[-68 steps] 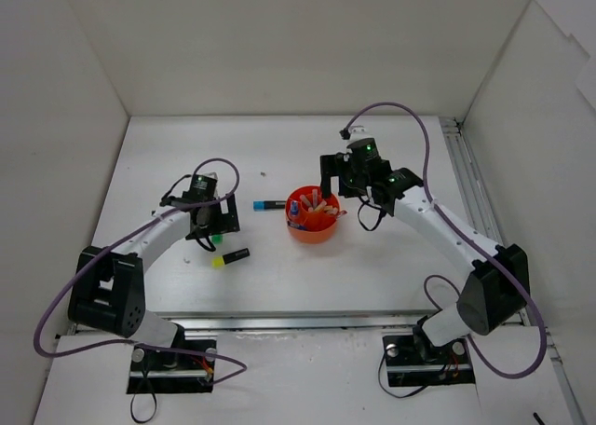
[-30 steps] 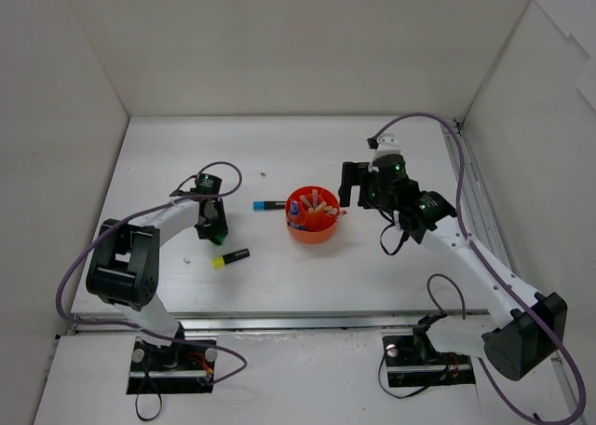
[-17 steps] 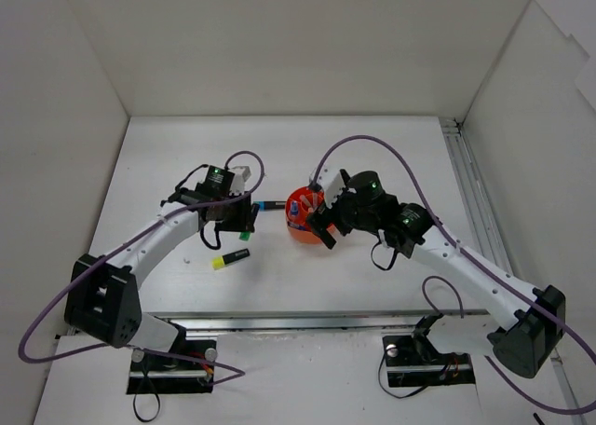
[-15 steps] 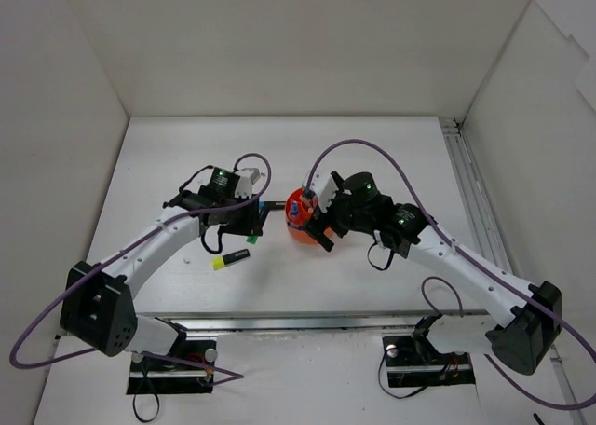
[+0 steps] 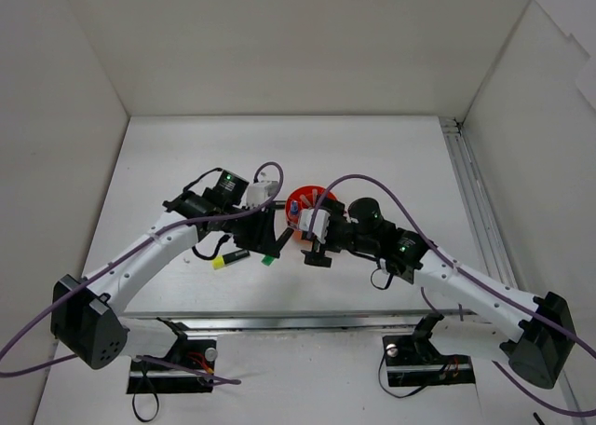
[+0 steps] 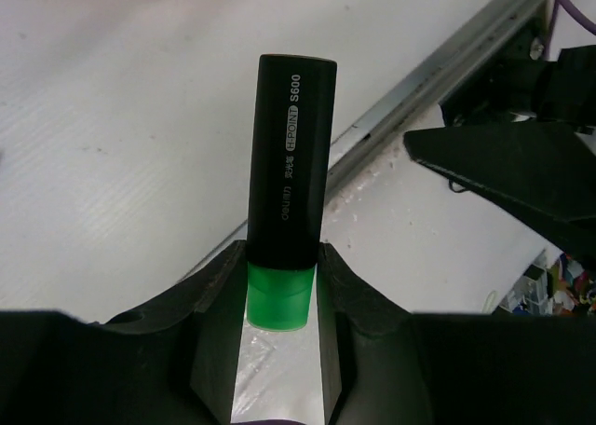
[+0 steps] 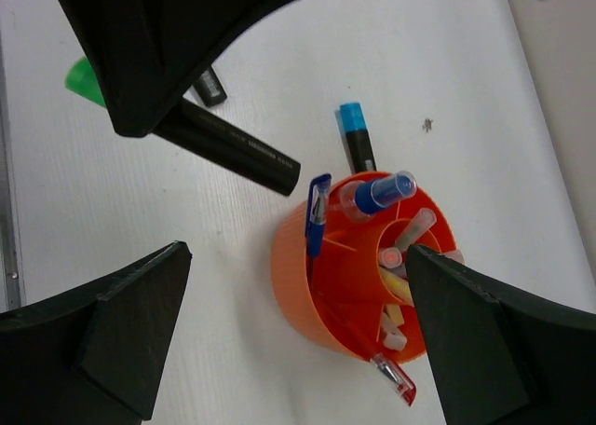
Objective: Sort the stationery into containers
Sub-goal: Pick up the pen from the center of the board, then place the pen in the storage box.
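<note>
left gripper (image 6: 281,285) pinches the highlighter (image 6: 291,155) at its green end
looks light, stiff, slick; may pivot there. right gripper (image 7: 293,341) spread wide above the tub (image 7: 303,290).

A black highlighter (image 6: 289,164) is shown with a smooth, satin plastic barrel and a glossy translucent green cap, set against a matt white, faintly ribbed table (image 6: 112,145). The orange tub (image 7: 298,285) is seen in shiny moulded plastic, the rail (image 6: 438,78) in dull metal.

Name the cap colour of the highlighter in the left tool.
Green: the highlighter's cap shows best in the left wrist view.
</note>
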